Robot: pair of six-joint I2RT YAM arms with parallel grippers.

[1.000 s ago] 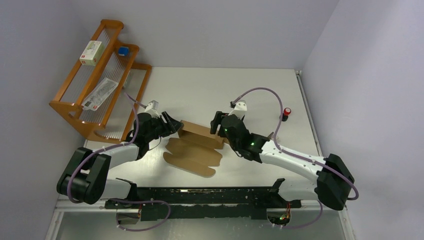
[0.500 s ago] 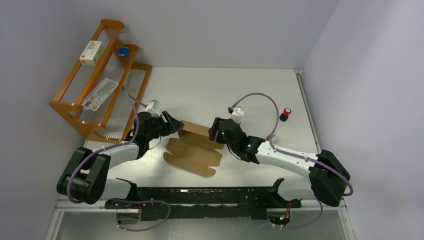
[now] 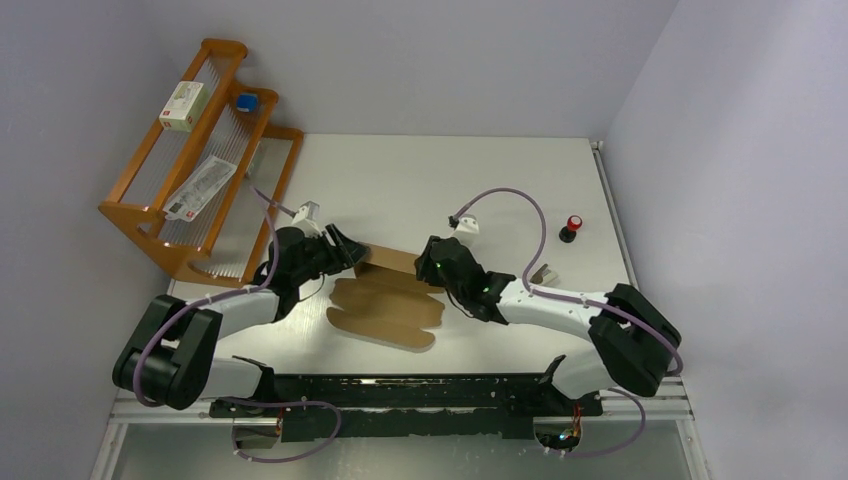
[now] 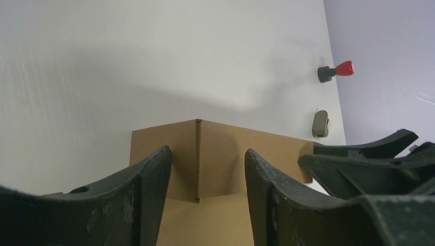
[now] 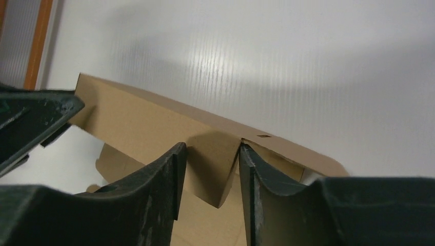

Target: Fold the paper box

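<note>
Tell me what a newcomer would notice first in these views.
The eye lands on the brown paper box at the centre of the table, half folded: its far wall stands up while scalloped flaps lie flat toward the arms. The left gripper and right gripper sit at that wall's two ends, jaws either side of the cardboard. Next come the orange wooden rack at far left and a small red-capped knob near the right edge.

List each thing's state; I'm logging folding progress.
paper box: partly folded, far wall raised, other panels flat.
left tool: open, straddling the raised corner.
right tool: around a raised flap, grip unclear.
red-capped knob: standing upright.
</note>
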